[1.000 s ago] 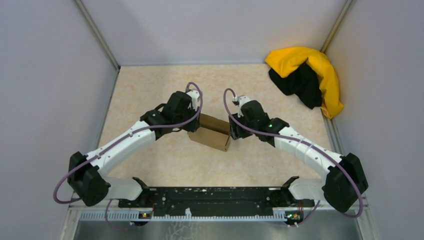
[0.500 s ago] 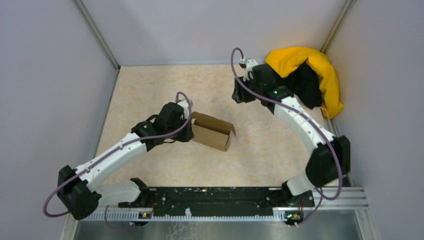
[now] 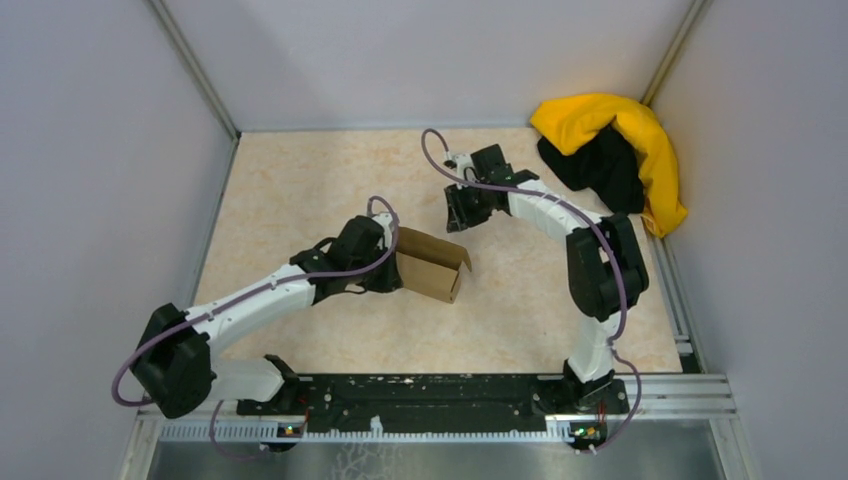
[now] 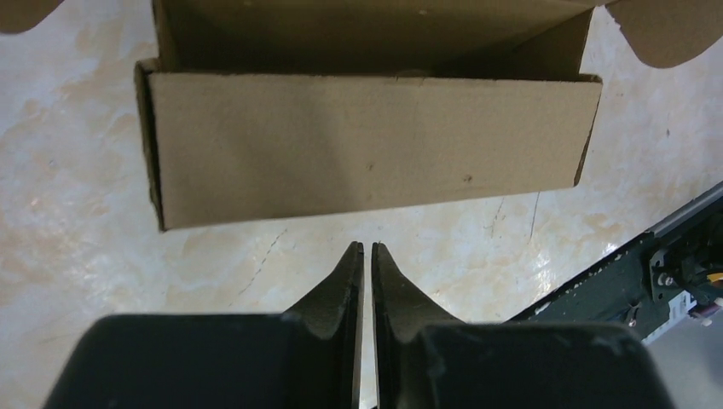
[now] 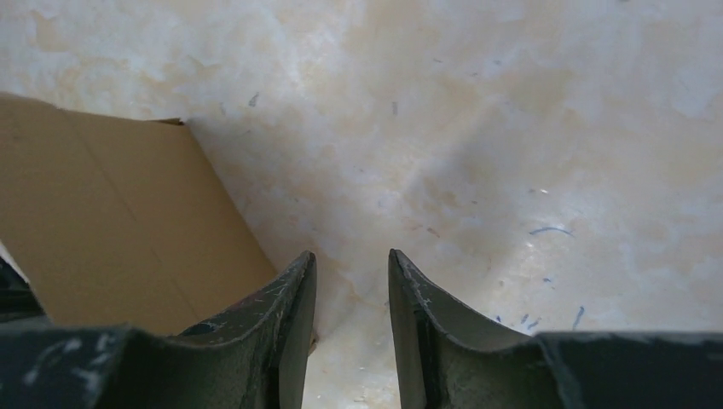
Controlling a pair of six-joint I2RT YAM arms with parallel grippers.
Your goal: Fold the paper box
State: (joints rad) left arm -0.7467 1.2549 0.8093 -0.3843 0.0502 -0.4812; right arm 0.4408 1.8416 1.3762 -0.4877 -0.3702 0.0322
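Observation:
The paper box point(image 3: 432, 265), plain brown cardboard, stands on the table with its top open and a flap raised at its right end. In the left wrist view its long side wall point(image 4: 367, 149) faces me, just beyond my left gripper point(image 4: 367, 247). That gripper point(image 3: 392, 270) sits at the box's left end, shut with only a hairline gap and nothing in it. My right gripper point(image 3: 455, 215) hovers behind the box, apart from it. Its jaws point(image 5: 351, 256) are open over bare table, with a cardboard panel point(image 5: 102, 239) to their left.
A yellow-and-black cloth heap point(image 3: 615, 150) lies in the back right corner. Grey walls close in the table on three sides. The black base rail point(image 3: 440, 395) runs along the near edge and shows at the right of the left wrist view point(image 4: 673, 256).
My right arm left the box's right end, swung toward the back right, then came back behind the box. My left gripper closed. The box now shows its open top.

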